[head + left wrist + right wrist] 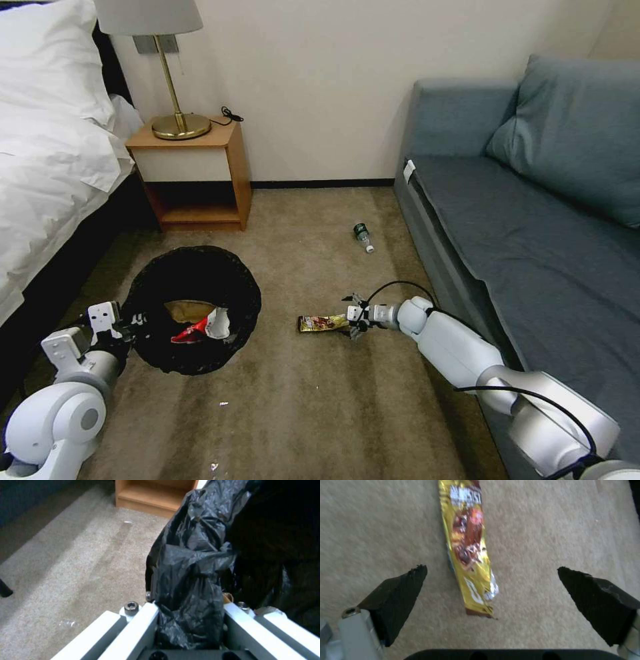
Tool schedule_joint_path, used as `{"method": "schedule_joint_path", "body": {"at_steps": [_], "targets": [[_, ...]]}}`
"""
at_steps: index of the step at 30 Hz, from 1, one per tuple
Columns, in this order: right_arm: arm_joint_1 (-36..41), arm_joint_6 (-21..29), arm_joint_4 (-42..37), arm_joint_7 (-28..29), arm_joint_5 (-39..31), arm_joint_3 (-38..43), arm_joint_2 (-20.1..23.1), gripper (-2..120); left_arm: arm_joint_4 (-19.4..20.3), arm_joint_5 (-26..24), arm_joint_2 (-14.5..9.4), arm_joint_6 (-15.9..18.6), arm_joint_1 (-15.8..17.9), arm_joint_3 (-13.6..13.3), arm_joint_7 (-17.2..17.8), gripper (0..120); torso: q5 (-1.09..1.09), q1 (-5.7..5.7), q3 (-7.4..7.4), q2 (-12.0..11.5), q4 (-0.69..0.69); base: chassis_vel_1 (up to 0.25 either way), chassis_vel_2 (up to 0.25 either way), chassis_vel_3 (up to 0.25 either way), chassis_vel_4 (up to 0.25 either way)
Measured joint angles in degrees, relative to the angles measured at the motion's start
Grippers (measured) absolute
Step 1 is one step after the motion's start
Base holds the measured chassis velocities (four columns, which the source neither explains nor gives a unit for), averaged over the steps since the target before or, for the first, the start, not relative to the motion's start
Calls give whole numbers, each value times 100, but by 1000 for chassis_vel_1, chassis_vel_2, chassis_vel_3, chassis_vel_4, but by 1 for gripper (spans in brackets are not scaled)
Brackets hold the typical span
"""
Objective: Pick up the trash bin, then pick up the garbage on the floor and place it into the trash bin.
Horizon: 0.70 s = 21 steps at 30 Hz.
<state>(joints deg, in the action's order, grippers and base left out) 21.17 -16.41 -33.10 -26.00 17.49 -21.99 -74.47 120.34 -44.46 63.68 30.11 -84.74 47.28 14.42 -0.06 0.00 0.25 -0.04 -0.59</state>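
The left gripper (190, 620) pinches the crinkly black-lined rim of the trash bin (193, 308). The right gripper (491, 576), fingers spread, straddles the shiny gold snack wrapper (468, 547) lying flat on the carpet (320, 413).

Bedroom, hotel-style. Bed (47, 147) with white linen and pillow on the left, wooden nightstand (193, 175) with a brass lamp (167, 60) against a plain wall, grey-blue sofa (533, 220) with cushion on the right, beige carpet (320, 413) throughout.
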Motion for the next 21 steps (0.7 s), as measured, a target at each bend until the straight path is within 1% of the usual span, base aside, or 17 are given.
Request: {"method": "schedule_joint_path", "body": {"at_steps": [3,5,7,10,11,21], "targets": [[-4,83,144,376,177,6,-74,100,21,0,9,-5,-19,12,-5,0,0,0,0,0,0,0,0,0,0],[-4,99,158,428,189,6,-81,100,24,0,12,-6,-22,13,-7,0,0,0,0,0,0,0,0,0,0],[-16,237,279,846,437,24,-162,100,45,0,32,-17,-34,15,-12,0,0,0,0,0,-2,0,0,0,0],[-39,247,360,930,501,36,-210,100,51,0,37,-19,-36,16,-13,0,0,0,0,0,-2,0,0,0,0],[-80,261,487,993,530,39,-285,100,64,0,46,-22,-40,25,-15,0,-1,0,0,0,-1,0,0,0,0],[-52,261,742,898,659,33,-450,100,88,-1,76,-39,-55,36,-27,0,0,0,0,0,-1,0,0,0,0]]}}
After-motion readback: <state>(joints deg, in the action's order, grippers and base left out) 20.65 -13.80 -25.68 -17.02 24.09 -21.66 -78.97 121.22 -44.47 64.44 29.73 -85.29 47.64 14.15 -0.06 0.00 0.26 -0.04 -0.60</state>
